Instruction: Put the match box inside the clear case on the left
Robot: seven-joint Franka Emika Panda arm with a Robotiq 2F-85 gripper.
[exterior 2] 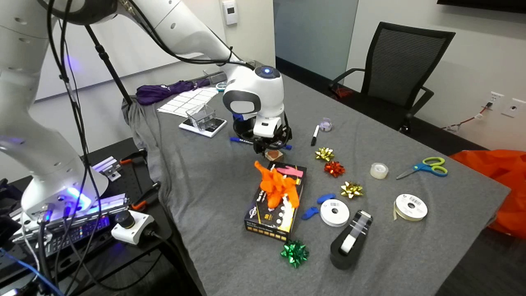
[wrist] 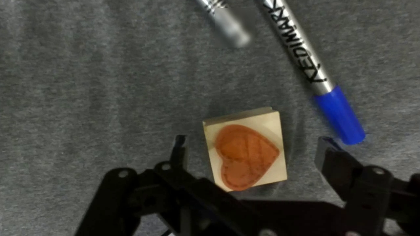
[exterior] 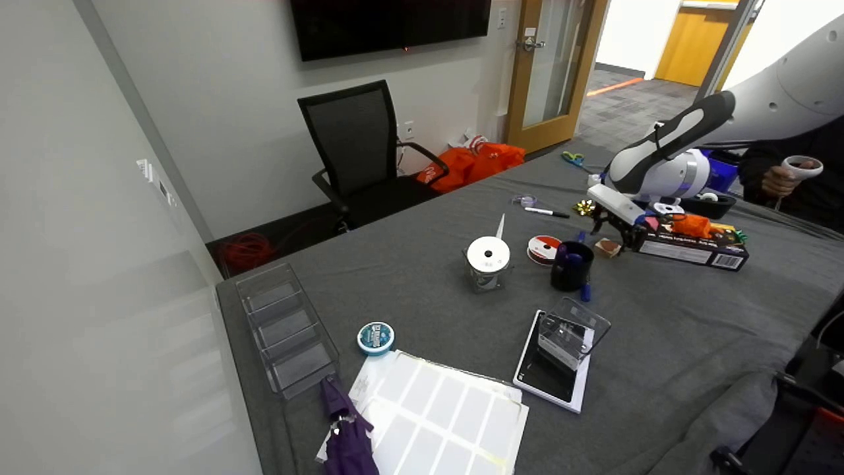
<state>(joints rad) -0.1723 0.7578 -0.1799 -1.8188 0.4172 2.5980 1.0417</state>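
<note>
In the wrist view, the heart-printed block [wrist: 246,155] is flanked, with gaps either side, by the wide-spread pincer [wrist: 252,143], nothing held.

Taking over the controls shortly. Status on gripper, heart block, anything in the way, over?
Gripper open, jaws either side of heart block. Block ungripped, out on grey cloth. Blue-capped marker close beside one jaw; could get nudged.

Wrist view: marker [wrist: 298,49] cropped at top; second marker [wrist: 226,23] partly blurred. In an exterior view, umbrella [exterior: 347,439] cropped below.
</note>
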